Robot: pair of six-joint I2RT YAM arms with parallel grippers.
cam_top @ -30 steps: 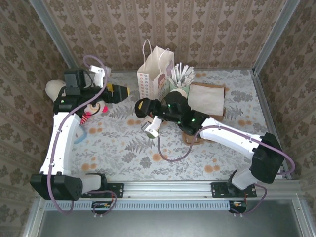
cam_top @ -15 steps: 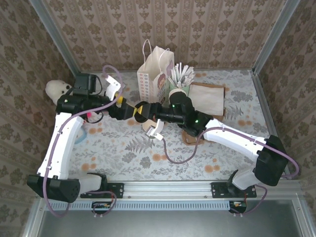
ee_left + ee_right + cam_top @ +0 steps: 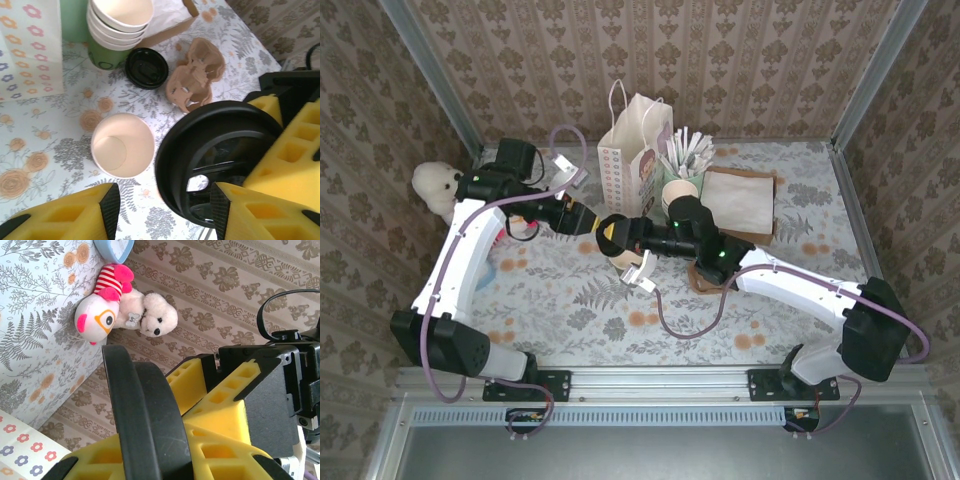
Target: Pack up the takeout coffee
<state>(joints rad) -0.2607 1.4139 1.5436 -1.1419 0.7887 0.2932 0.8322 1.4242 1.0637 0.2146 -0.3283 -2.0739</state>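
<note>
Blk lid (image 3: 200, 150), cream cup (image 3: 122, 145), flower-print bag (image 3: 30, 50), fern-print tablecloth (image 3: 55, 125).

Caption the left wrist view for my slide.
Right claw holds a black lid before the open left claw, with an empty cream cup standing on the table below.

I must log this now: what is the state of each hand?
Left hand: open, beside the black lid.
Right hand: closed on the black lid.

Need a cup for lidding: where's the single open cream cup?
In the left wrist view, the open cream cup stands upright on the table, left of the held black lid and below the loose black lid by the cup stack.
</note>
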